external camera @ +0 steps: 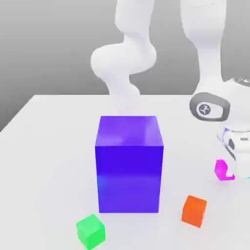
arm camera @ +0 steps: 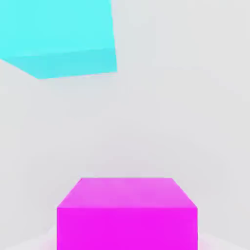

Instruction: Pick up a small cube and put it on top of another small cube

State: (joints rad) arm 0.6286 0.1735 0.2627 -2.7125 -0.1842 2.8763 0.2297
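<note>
Green cube (external camera: 91,230) sits nearest the exterior cam, on the white table (external camera: 44,161), just off the front-left corner of the big blue block (external camera: 129,163) as that view has it, not touching it. Nothing on top of it. Orange cube (external camera: 194,211) is a bit further back, to the block's front-right, also apart from it. Blue block stands upright mid-table, much bigger than the small cubes.

Further back at the exterior view's right edge: pink cube (external camera: 222,170), partly covered by the white gripper (external camera: 233,166), which is down at it. Jaws are pressed together, pinching the pink cube as far as I can tell; contact pts themselves are hidden behind the hand body. Can't tell if the cube is on the table or just off it. Pink cube is well apart from the green one, w/ the blue block and orange cube roughly between them.

Hand cam: pink cube (arm camera: 127,215) close up, cyan cube (arm camera: 61,36) beyond it on the table, clear gap between the two.

White arm (external camera: 128,63) rises behind the block.
</note>
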